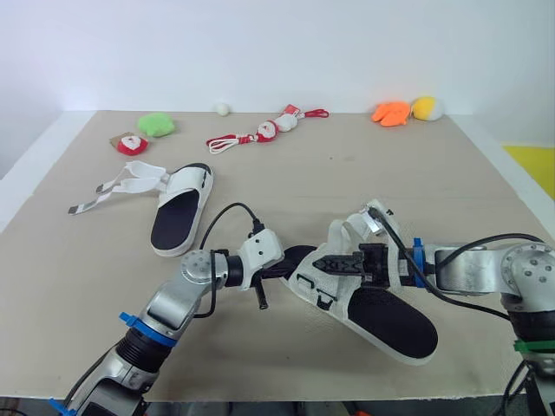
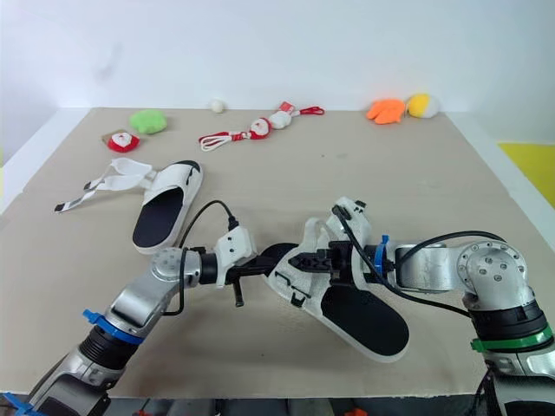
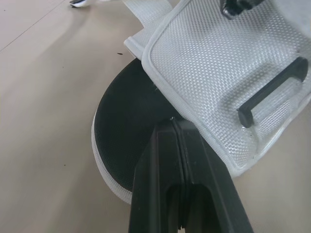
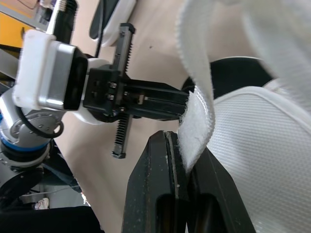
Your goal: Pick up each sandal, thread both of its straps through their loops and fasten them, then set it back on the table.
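Close to the robot on the beige tabletop (image 1: 347, 173) is a white mesh sandal with a black footbed (image 1: 392, 322), and both arms are near its toe end. In the head views the two claws are apart, the left at the black toe end and the right over the white upper, and the wrist views show them closer up. The left wrist view has the left claw (image 3: 175, 128) with its fingers pressed together. Their tips are against the edge of the mesh upper, near a black rectangular loop (image 3: 272, 90); whether any fabric is pinched is hidden. The right wrist view has the right claw (image 4: 184, 145) clamped on a white fabric strap (image 4: 197, 92) that drops between its fingers, with the left claw reaching in just behind. I cannot tell whether the toe end is lifted off the surface. A second white sandal (image 1: 182, 208) rests well apart on the far left, its unfastened straps (image 1: 113, 186) splayed flat; their loops are too small to make out.
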